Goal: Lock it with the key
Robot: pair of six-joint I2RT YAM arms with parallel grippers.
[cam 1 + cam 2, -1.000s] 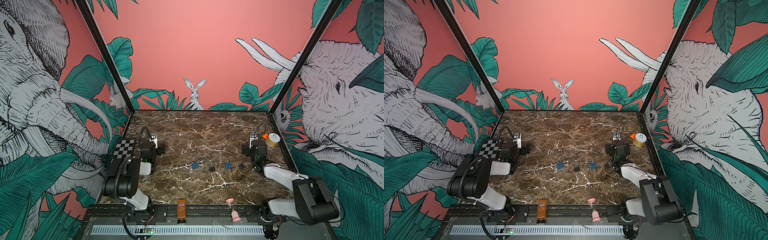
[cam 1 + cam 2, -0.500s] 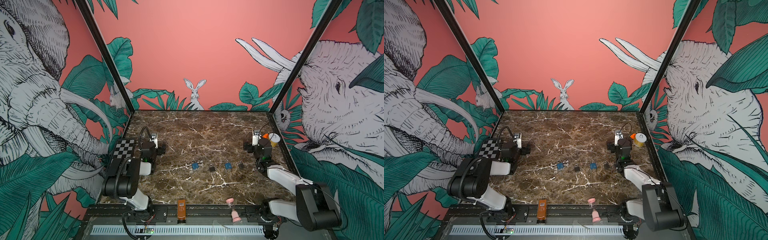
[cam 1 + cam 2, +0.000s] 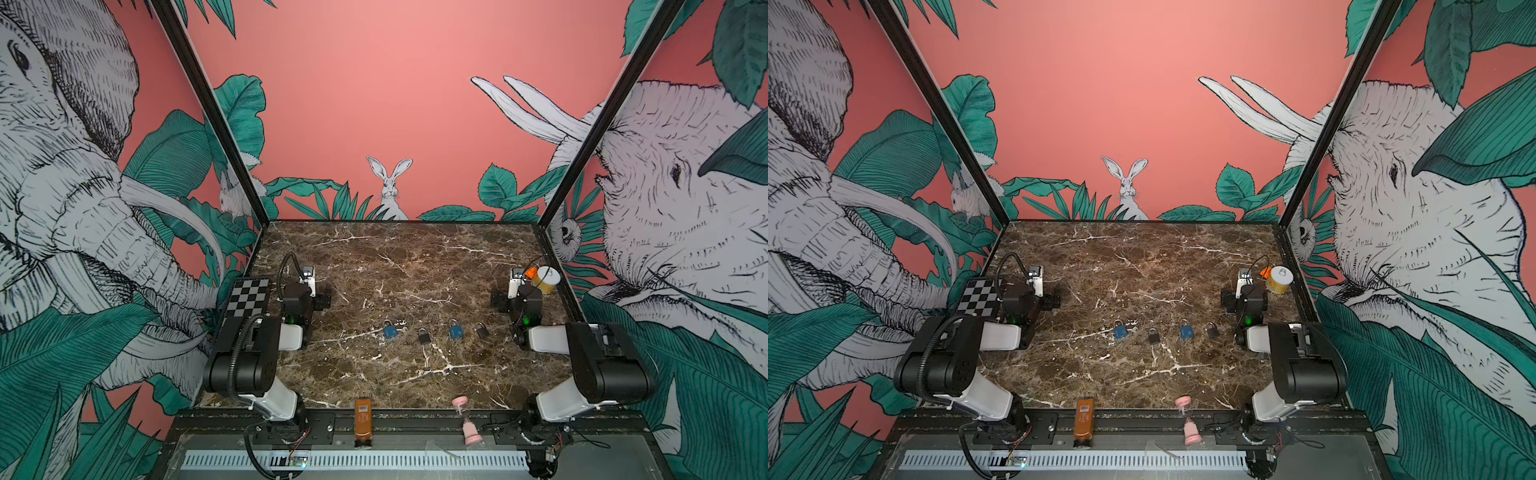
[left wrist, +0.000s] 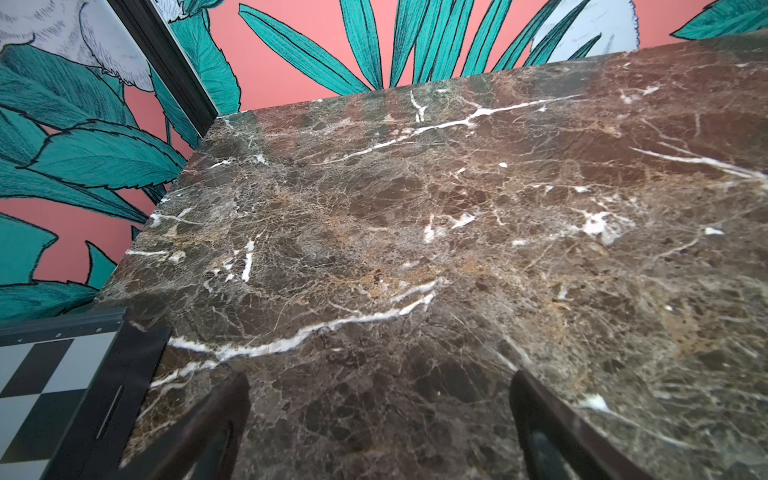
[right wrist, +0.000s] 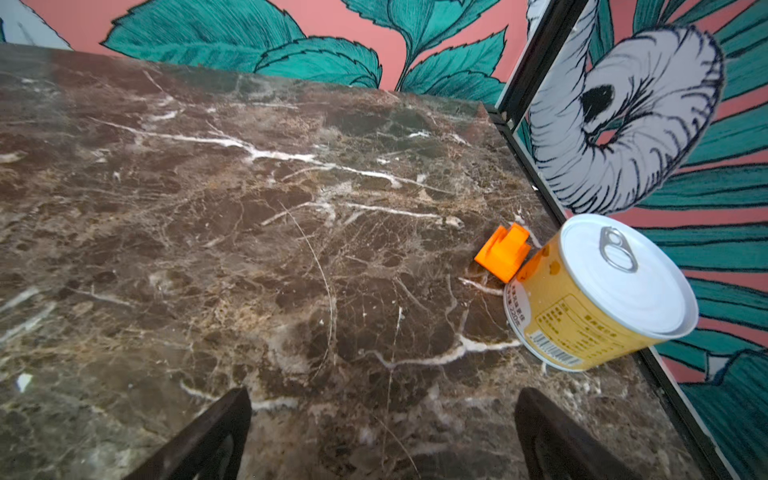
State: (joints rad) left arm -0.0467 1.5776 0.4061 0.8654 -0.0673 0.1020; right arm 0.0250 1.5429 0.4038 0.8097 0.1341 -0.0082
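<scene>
1. A brown marble tabletop (image 3: 395, 257), veined in white, is the floor of your work cell. It is boxed on three sides by a salmon-pink mural wall (image 3: 374, 104) of elephants, green leaves and one painted rabbit (image 3: 390, 183).
2. A checkerboard panel (image 3: 247, 297) sits at the table's left edge, beside your left arm.
3. The locks lie in a row across the middle, between your two arms. From left to right they are a left blue padlock (image 3: 390, 331), a near black padlock (image 3: 424, 336), a right blue padlock (image 3: 456, 331) and a far black padlock (image 3: 482, 330), each apart from its neighbour.
4. A pale metal bit that looks like the key (image 3: 401, 324) lies just beside the left blue padlock (too small to be sure).
5. A yellow can (image 5: 598, 299) stands upright at the right edge by the wall. Its pull-tab lid is sealed, so you cannot see the contents. An orange block (image 5: 503, 255) sits just beside it, and whether they touch is unclear.
6. On the front rail stand an amber bottle (image 3: 363, 419), contents unreadable, and a pink sand timer (image 3: 466, 419), well apart.
7. Your left gripper (image 4: 380, 415) hangs over bare marble near the checkerboard panel, jaws spread wide and holding nothing.
8. Your right gripper (image 5: 382, 419) hangs over bare marble near the yellow can, also spread wide and empty.
</scene>
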